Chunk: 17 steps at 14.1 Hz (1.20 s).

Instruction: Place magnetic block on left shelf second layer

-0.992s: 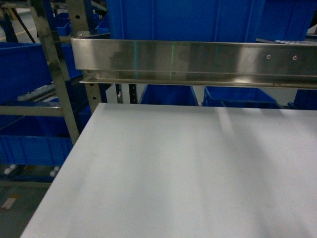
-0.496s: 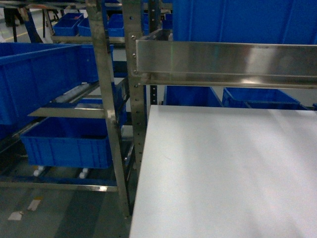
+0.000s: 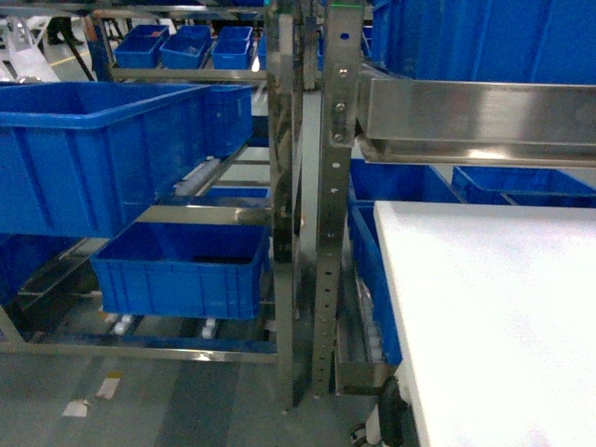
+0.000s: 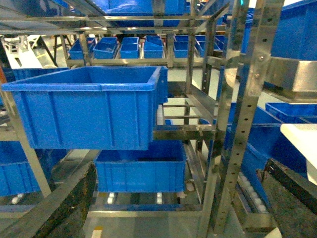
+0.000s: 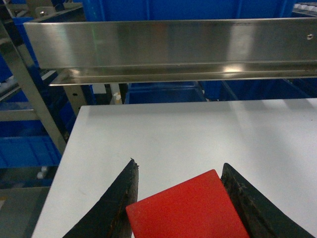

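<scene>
One red magnetic block (image 5: 188, 208) sits clamped in the right pincer (image 5: 179, 201) over the white tabletop (image 5: 163, 134), so this looks like the carry step. Left pincer (image 4: 168, 208) hangs apart, empty. Next up, I'd guess: get it over the big blue crate (image 3: 98, 154) on the left shelf second layer (image 3: 214, 216).

No text, label, brand, number or sign can be read in any view. The blue crates (image 3: 102, 154), the steel uprights (image 3: 331, 233) beside them and the red block (image 5: 185, 210) show plain faces. Pale scraps (image 3: 93, 396) on the floor below the crates might be labels, but are too blurred to tell.
</scene>
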Available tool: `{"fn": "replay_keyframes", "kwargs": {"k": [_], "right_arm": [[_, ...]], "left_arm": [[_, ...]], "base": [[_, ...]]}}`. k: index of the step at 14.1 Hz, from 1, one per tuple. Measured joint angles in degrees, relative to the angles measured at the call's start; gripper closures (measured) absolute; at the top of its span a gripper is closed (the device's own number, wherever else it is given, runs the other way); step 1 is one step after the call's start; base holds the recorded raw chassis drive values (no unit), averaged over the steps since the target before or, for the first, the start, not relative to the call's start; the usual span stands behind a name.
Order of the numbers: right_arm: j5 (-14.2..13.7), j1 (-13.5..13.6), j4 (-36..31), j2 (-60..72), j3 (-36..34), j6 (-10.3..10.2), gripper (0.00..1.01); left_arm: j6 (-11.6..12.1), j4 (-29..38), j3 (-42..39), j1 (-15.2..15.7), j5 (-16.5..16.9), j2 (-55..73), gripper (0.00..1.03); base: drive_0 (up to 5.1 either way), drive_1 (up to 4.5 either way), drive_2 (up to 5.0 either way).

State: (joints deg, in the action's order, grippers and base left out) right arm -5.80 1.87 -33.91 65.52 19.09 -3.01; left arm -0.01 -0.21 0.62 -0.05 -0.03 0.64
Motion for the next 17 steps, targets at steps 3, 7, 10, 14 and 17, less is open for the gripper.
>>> {"fn": "replay_keyframes", "kwargs": {"k": [3, 7, 10, 14, 17], "right_arm": [[0.00, 0.00, -0.07, 0.00, 0.00, 0.00, 0.58], [0.00, 0.00, -0.09, -0.02, 0.00, 0.00, 0.58], [0.00, 0.00, 0.07, 0.02, 0.00, 0.00, 0.58], [0.00, 0.00, -0.07, 0.00, 0.00, 0.00, 0.58], [0.00, 0.00, 0.00, 0.00, 0.00, 0.00, 0.58]], "left_arm": [[0.00, 0.02, 0.00, 0.00, 0.00, 0.00, 0.05], [0.00, 0.02, 0.00, 0.00, 0.00, 0.00, 0.05], [0.00, 0.00, 0.00, 0.00, 0.02, -0.02, 0.05], [0.00, -0.07, 0.00, 0.00, 0.00, -0.02, 0.05], [0.00, 0.02, 0.00, 0.00, 0.00, 0.00, 0.05]], "base": [[-5.0, 2.43, 2.4], [-5.0, 2.43, 2.4], [-5.0, 2.47, 2.5], [-5.0, 2.50, 2.5], [-5.0, 2.44, 2.4]]}}
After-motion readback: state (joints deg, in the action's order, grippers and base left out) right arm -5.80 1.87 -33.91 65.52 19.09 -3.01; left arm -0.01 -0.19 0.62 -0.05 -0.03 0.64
